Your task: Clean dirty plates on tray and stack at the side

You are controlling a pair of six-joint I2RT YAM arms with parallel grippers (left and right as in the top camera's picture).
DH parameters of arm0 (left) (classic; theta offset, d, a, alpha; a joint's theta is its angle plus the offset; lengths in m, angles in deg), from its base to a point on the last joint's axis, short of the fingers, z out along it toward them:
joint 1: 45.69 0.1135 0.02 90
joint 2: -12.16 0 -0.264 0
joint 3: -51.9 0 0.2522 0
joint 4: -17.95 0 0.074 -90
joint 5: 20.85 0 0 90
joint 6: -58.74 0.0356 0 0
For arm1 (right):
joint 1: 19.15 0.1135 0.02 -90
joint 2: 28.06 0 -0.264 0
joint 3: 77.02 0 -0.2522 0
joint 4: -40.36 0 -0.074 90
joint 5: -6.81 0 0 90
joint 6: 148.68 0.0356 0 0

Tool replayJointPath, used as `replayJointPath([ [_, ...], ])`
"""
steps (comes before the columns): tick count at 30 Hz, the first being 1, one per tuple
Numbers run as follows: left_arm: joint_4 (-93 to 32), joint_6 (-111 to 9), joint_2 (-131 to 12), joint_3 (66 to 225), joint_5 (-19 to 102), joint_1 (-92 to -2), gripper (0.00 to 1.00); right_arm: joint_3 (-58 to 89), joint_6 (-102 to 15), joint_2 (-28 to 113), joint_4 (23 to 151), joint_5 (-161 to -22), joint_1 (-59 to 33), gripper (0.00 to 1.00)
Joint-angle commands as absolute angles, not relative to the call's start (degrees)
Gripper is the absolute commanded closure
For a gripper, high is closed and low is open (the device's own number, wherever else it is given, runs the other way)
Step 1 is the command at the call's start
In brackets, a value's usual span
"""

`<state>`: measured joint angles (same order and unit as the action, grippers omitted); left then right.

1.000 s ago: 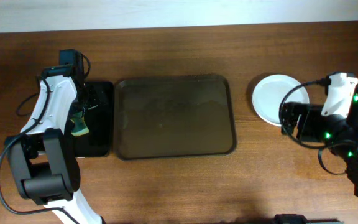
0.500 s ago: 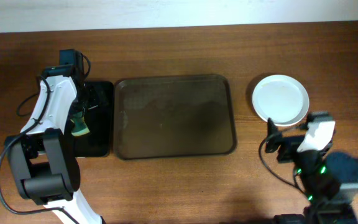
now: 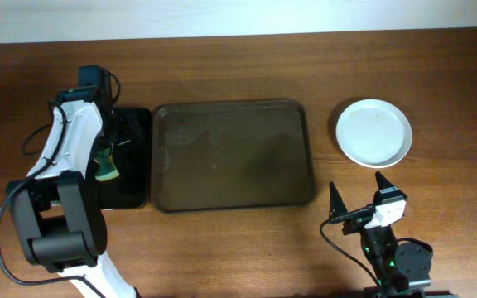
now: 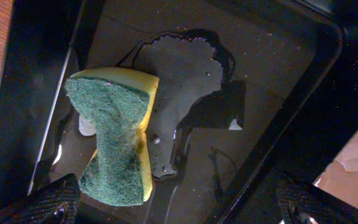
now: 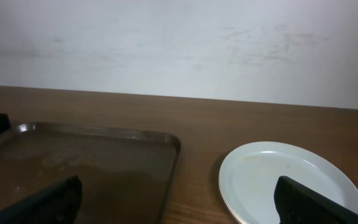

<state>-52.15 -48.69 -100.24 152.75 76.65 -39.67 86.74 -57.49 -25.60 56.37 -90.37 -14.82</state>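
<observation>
One white plate lies on the table right of the dark brown tray (image 3: 234, 156), which bears no plate. In the right wrist view the plate (image 5: 291, 186) shows a faint smear near its far rim, with the tray (image 5: 86, 168) to its left. My right gripper (image 3: 357, 192) is open and empty near the front edge, short of the plate; it also shows in the right wrist view (image 5: 185, 211). My left gripper (image 4: 178, 208) is open over a green-and-yellow sponge (image 4: 114, 134), which lies loose below the jaws.
The sponge (image 3: 106, 170) lies in a small black tray (image 3: 135, 124) left of the brown tray, beside a puddle of water (image 4: 191, 81). A pale wall runs behind the table's far edge (image 5: 179, 43).
My right arm has drawn back from beside the plates to the table's front edge, leaving the plate uncovered. The left arm and the sponge have not moved.
</observation>
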Motion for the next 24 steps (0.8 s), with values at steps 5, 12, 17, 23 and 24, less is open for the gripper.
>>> replayJointPath([
  [5,-52.22,-48.61,-99.48,152.68,76.46,-39.51,0.01,88.90,-57.82,-27.74,57.90,-91.11,-14.29,0.02],
  [12,-52.22,-48.61,-99.48,152.68,76.46,-39.51,0.01,88.90,-57.82,-27.70,57.90,-91.11,-14.29,0.02],
  [17,-52.22,-48.61,-99.48,152.68,76.46,-39.51,0.01,88.90,-57.82,-27.70,57.90,-91.11,-14.29,0.02],
  [23,-52.17,-48.45,-92.18,152.68,81.22,-40.72,0.01,88.90,-57.82,-27.70,57.90,-91.11,-14.29,0.02],
  [24,-51.82,-48.08,-88.99,152.68,81.20,-41.11,0.01,88.90,-57.82,-27.70,57.90,-91.11,-14.29,0.02],
])
